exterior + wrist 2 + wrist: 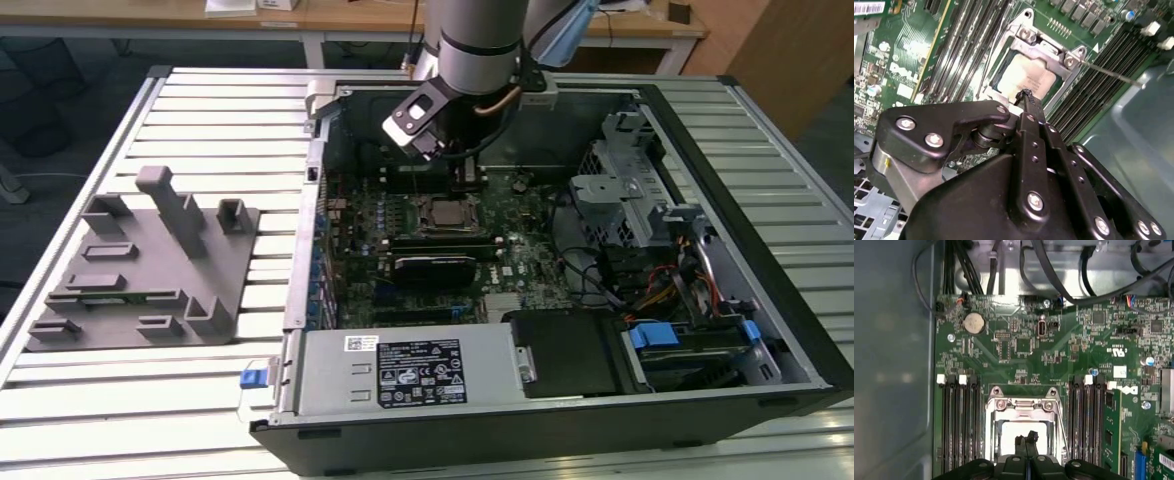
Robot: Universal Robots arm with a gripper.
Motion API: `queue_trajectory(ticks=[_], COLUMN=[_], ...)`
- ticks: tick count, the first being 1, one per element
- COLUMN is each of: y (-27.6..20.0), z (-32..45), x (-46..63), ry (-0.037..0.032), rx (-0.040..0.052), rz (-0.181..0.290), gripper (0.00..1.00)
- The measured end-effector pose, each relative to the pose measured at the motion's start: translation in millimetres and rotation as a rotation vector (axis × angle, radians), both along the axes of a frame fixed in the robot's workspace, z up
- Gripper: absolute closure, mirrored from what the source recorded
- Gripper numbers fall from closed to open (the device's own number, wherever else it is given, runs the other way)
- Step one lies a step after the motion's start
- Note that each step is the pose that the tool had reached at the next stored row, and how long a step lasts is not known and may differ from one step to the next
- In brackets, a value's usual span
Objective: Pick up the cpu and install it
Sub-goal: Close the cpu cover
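Cpu (1009, 440): flat square with a matte silvery-white top, lying level inside the bright steel socket frame (1024, 404).
Gripper (1026, 436): black fingers pinched together, tips at or just above the cpu's near edge; contact unclear.
Step, judged: seating.
Any further move calls for clearing the thin wire lever (1114, 75).
Surround: glossy green motherboard (1054, 355), black ribbed memory slots (959, 425).

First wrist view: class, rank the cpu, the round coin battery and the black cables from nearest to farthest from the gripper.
Measured from the gripper:
1. cpu, lying in the socket, right at the jaws.
2. coin battery, on the green board, well beyond the socket.
3. black cables, past the board's far edge.
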State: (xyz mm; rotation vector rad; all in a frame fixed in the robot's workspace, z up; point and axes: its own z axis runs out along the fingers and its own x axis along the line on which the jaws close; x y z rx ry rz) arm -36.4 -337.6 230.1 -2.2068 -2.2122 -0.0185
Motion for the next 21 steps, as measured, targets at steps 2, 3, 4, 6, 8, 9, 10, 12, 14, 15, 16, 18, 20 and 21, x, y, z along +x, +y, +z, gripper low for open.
queue_trajectory(ticks=[2,3,4,6,8,9,10,12,14,15,16,18,20,21], y=[0.0,0.0,0.0,-0.1,-0.1,-0.1,-0.1,-0.1,-0.1,-0.1,-0.1,-0.1,-0.1,-0.1], z=[-0.4,-0.4,-0.4,-0.3,-0.4,-0.4,-0.3,-0.3,-0.4,-0.4,-0.4,-0.4,-0.4,-0.4], x=[-2.4,-2.6,-2.6,-2.7,-2.8,-2.8,-2.8,-2.8,-2.8,-2.8,-2.8,-2.8,-2.8,-2.8], ry=[0.0,0.0001,0.0001,0.0001,0.0,0.0,0.0001,0.0001,0.0,0.0,0.0001,0.0001,0.0001,0.0001], rx=[0.0,-0.0001,-0.0001,-0.0001,-0.0001,-0.0001,-0.0002,-0.0002,-0.0001,-0.0001,-0.0001,-0.0001,-0.0001,-0.0001], rz=[0.0,0.0,0.0,0.0,0.004,0.009,0.016,0.042,0.08,0.097,0.115,0.152,0.187,0.205], gripper=[0.89,0.89,0.89,0.89,0.89,0.89,0.89,0.89,0.89,0.89,0.89,0.89,0.89,0.89])
